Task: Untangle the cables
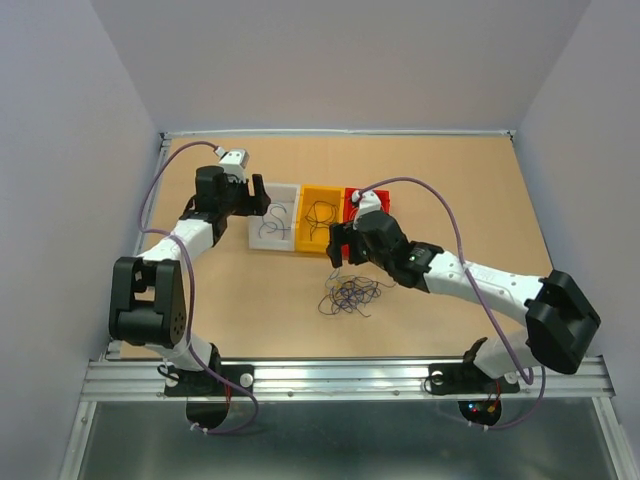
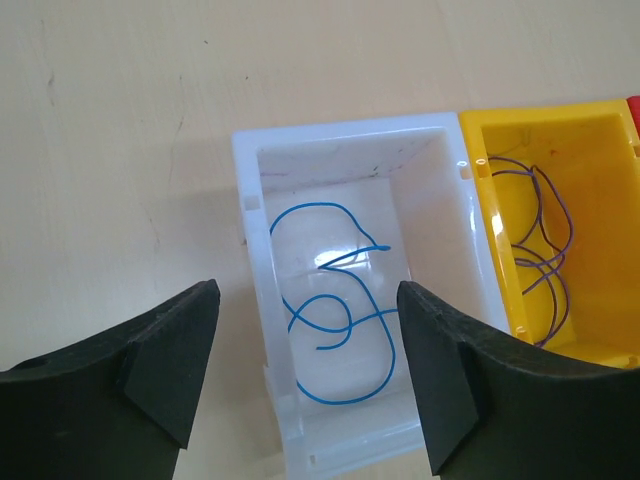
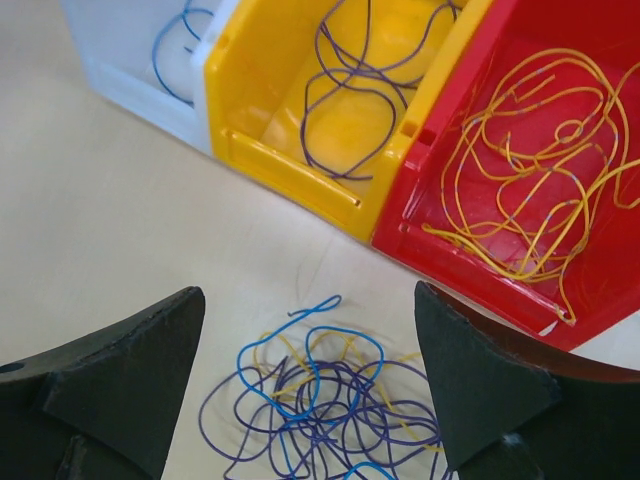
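left end effector (image 2: pixel 307 300): spread wide, empty, over white bin (image 2: pixel 340 130). right end effector (image 3: pixel 310 300): spread wide, empty, cables (image 3: pixel 320 400) heaped close below.

The right gripper (image 3: pixel 307 297) is hanging with its jaws spread wide above a tangle of cables (image 3: pixel 325 400), purple, blue and yellow strands looping over one another on the tan desk (image 3: pixel 110 210). Just beyond it, three bins are sitting side by side, walls touching: a white bin (image 3: pixel 130 85) holding a blue cable (image 3: pixel 160 45), a yellow bin (image 3: pixel 290 170) holding purple cables (image 3: pixel 330 100) and a red bin (image 3: pixel 440 255) holding yellow-orange cables (image 3: pixel 530 170).
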You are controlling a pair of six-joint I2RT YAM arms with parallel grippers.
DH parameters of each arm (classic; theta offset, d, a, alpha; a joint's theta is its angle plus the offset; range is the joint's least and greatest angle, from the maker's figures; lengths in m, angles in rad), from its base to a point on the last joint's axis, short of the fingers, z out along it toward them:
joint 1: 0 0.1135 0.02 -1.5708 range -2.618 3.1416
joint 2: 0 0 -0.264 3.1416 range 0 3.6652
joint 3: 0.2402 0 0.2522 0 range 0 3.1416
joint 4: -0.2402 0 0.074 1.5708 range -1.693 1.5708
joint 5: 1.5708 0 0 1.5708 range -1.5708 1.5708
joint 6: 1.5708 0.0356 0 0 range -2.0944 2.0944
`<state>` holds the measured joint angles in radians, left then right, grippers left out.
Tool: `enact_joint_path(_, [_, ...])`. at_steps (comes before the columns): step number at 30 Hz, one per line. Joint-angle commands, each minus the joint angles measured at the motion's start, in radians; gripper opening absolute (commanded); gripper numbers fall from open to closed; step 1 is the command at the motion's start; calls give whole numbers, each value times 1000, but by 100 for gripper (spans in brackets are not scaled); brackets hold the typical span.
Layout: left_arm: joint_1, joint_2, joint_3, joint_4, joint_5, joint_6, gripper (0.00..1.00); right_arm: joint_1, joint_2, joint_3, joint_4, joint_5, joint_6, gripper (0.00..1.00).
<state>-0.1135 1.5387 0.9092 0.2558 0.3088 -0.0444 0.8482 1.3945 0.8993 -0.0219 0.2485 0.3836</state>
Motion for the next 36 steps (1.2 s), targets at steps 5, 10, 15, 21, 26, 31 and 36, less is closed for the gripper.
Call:
enact_joint_path(5, [25,-170,-59,94,98,87,88,-1,126,108,-99,154,15,86])
enact_joint_path(10, [25,-209,-92,135,95,92,88,-3,231,165,-98,238,17,72])
enact_joint_path(15, [25,-204,-95,143,113,94,88,-17,346,242,-98,327,1,51])
enact_joint_path(21, [25,-207,-99,146,138,97,85,-185,357,233,-102,261,60,45])
enact_joint_path(26, [25,-215,-112,152,199,132,85,-255,307,199,-102,232,104,51])
enact_joint_path(31, [23,-250,-135,157,301,181,85,-253,154,158,-101,40,52,66])
enact_joint_path(36, [2,-272,-159,168,426,227,85,-221,40,87,-104,-363,-77,80])
